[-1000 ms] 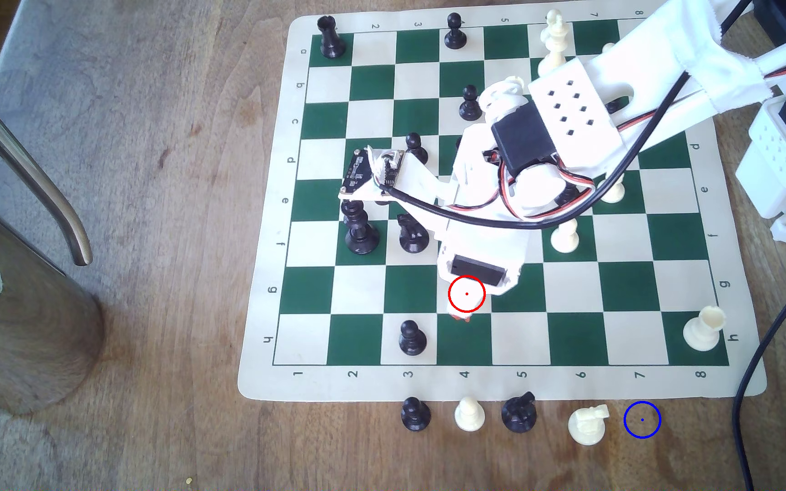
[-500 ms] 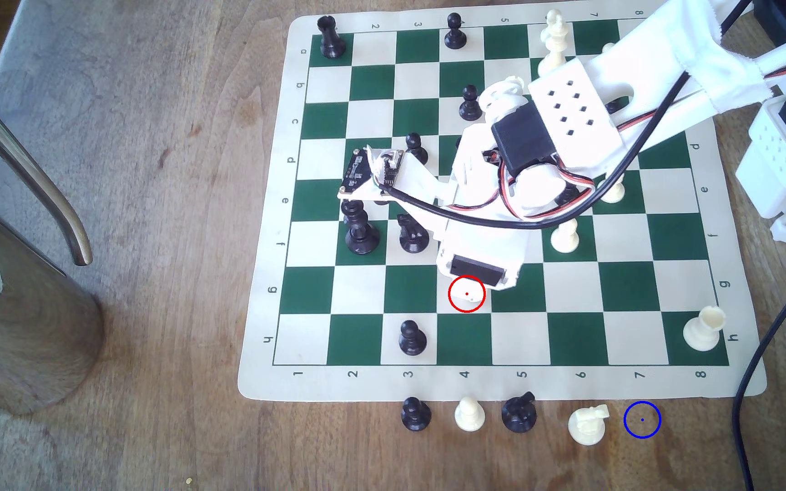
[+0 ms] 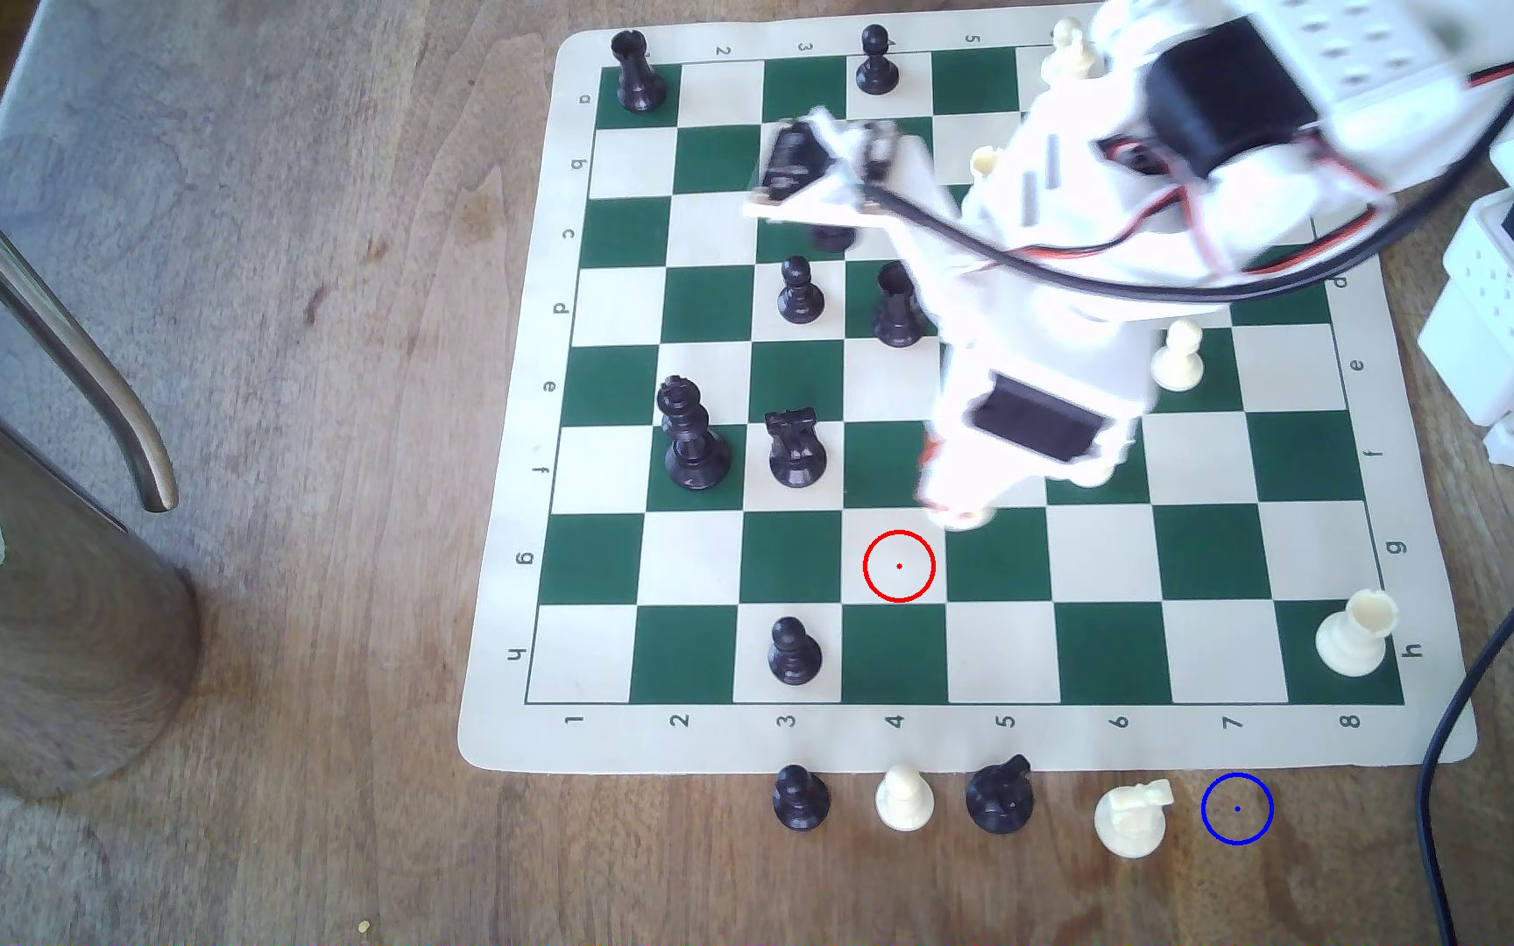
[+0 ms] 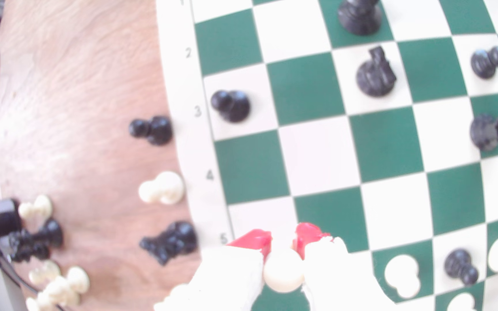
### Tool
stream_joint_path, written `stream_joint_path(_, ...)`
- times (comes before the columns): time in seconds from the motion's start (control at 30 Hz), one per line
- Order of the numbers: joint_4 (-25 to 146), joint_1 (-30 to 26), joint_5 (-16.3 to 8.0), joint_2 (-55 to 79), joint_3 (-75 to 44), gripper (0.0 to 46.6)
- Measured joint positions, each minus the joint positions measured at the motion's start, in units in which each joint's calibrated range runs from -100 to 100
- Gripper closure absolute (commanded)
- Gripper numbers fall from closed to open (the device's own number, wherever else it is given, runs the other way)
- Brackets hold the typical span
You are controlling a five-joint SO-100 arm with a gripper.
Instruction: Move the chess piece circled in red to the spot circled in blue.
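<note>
Jaws: clenched on the pawn (image 4: 283, 273), red-tipped gripper (image 4: 282, 239) around its head. Change: arm has lifted and drawn back from the red ring (image 3: 898, 566); that square now bare. Meaning: pickup done; carry to the blue spot (image 3: 1237, 808) remains. Pawn: cream, ball head, held above the board (image 3: 999, 564).

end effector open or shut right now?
Shut on the pawn: in the wrist view the end effector has its red-tipped fingers pressed against either side of the pawn's round head.

A home tabletop, seemingly: worn wooden table (image 3: 280, 273), vinyl chessboard (image 3: 963, 737) (hobby-style), steel jug (image 3: 25, 564).
</note>
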Motion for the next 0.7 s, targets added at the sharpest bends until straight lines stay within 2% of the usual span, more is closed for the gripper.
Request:
stream_joint_path(0.13, 0.08, -3.39, -1.27, -6.79, 6.87, 46.4)
stream_joint_path(0.27, 0.40, -9.29, -2.39, -12.90, 12.38, 46.4)
stream_joint_path(0.3, 0.40, -12.54, -2.54, -14.16, 13.56, 46.4)
stream_joint_path(0.47, -0.08, -19.10, -2.25, -14.83, 14.73, 46.4)
stream_joint_path(0.6, -3.35, -23.67, -1.03, -12.90, 15.54, 46.4)
stream_joint_path(0.7, -5.58, -24.93, -0.83, -11.14, 16.99, 46.4)
